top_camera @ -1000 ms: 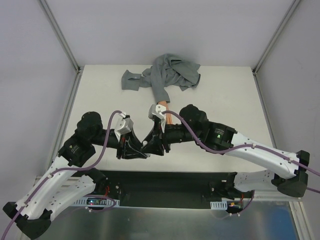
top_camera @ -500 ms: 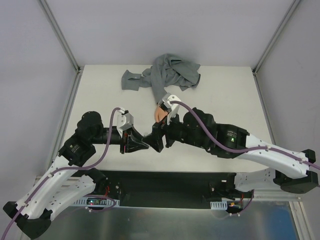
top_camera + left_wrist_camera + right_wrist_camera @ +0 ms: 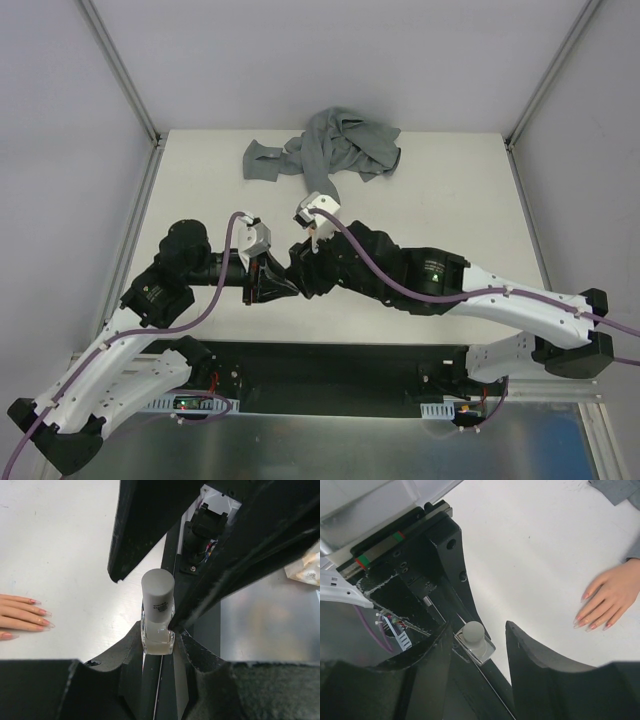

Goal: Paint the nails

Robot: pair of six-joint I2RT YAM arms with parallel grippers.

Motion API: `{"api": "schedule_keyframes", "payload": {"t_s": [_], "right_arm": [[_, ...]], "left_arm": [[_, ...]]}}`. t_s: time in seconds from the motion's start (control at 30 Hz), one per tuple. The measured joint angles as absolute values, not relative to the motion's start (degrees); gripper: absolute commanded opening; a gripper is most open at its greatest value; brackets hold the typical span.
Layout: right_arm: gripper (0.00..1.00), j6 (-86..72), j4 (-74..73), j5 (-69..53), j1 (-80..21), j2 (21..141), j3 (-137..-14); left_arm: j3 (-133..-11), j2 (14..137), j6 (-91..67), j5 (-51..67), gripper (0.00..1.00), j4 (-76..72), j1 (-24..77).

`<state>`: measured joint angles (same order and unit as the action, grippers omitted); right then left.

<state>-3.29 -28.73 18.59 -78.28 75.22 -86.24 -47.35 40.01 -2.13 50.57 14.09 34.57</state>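
My left gripper is shut on the glass base of a small white nail-polish bottle, with its round cap still on. My right gripper is open, one finger on each side of the cap, which sits closer to one finger. The peach mannequin hand lies flat on the table beyond, with pinkish nails. Its fingertips also show in the left wrist view. From above, both grippers meet and the right arm hides most of the hand.
The hand's grey fabric sleeve lies bunched at the table's far edge. The white table is bounded by metal frame posts. A black base strip with cables runs along the near edge.
My right gripper has swung back left and closed in over the bottle cap held by my left gripper. The right arm now covers the mannequin hand from above. The left gripper has shifted slightly.
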Motion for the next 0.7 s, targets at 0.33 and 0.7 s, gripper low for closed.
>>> {"api": "schedule_keyframes", "payload": {"t_s": [0.33, 0.7], "right_arm": [[0.0, 1.83, -29.06, 11.46, -77.49, 75.53, -85.65], [0.0, 12.78, -12.82, -22.55, -70.02, 66.32, -70.52]], "left_arm": [[-47.99, 40.62, -0.58, 53.74, 0.0, 16.71, 34.54], [-49.06, 43.18, 3.7, 68.95, 0.0, 20.05, 35.22]]}}
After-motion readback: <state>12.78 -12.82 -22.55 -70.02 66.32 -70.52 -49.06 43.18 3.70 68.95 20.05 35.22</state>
